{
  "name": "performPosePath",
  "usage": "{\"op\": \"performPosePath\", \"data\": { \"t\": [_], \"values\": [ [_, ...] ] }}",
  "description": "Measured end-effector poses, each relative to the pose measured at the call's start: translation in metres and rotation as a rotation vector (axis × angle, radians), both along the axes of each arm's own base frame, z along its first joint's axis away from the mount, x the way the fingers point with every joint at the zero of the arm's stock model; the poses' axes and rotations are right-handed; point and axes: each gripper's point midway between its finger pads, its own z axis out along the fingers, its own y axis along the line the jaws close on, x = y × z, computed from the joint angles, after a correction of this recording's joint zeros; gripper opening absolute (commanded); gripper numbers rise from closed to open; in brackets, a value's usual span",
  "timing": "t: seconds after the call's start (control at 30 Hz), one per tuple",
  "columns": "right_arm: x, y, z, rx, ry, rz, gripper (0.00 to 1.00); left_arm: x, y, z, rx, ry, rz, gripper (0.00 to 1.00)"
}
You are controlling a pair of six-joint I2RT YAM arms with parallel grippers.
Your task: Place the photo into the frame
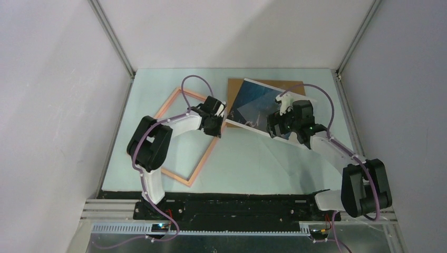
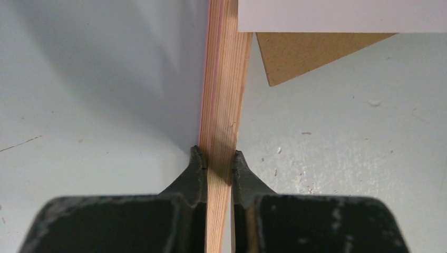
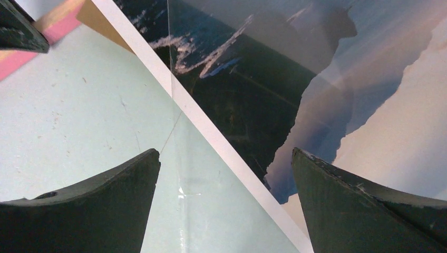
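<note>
- Left gripper (image 2: pixel 217 158): nearest the wrist camera, its jaws are clamped across a thin wooden rail of the frame (image 2: pixel 224 79), one finger on each side of the rail.
- Frame: it sits left of centre on the table (image 1: pixel 263 158), turned like a diamond. The gripper holds it at its far right part. We cannot tell whether that rail is lifted off the surface.
- Right gripper (image 3: pixel 225 153): its jaws stand wide apart with nothing between them, above the near left border of the photo (image 3: pixel 253 95).
- Photo: picture side up and askew at the far right of the table, it rests on a brown board (image 1: pixel 284 84). Its left corner comes close to the clamped rail, and it is not yet in the frame.
- Handling, as we judge it: the photo looks light, thin and bendable, with a glossy face that may slip and crease. Lying flat, it offers little to pinch, so we would take it by the white border where it overhangs the board.
- The frame looks light and stiff, so a grip across one rail should suit it.
</note>
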Motion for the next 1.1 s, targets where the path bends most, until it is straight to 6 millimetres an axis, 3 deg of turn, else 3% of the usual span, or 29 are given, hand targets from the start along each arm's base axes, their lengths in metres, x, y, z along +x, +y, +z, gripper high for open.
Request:
{"op": "performPosePath", "data": {
  "t": [0.17, 0.63, 1.1],
  "values": [
    [0.0, 0.004, -0.016, -0.028, 0.031, 0.017, 0.99, 0.004, -0.004, 0.001, -0.04, 0.001, 0.056, 0.0],
    [0.003, 0.002, -0.025, -0.062, 0.032, 0.03, 0.99, 0.022, -0.005, 0.003, -0.154, 0.021, 0.242, 0.0],
    [0.01, 0.007, -0.061, -0.124, 0.078, 0.076, 0.99, 0.024, -0.004, 0.004, -0.22, -0.002, 0.31, 0.0]
  ]
}}
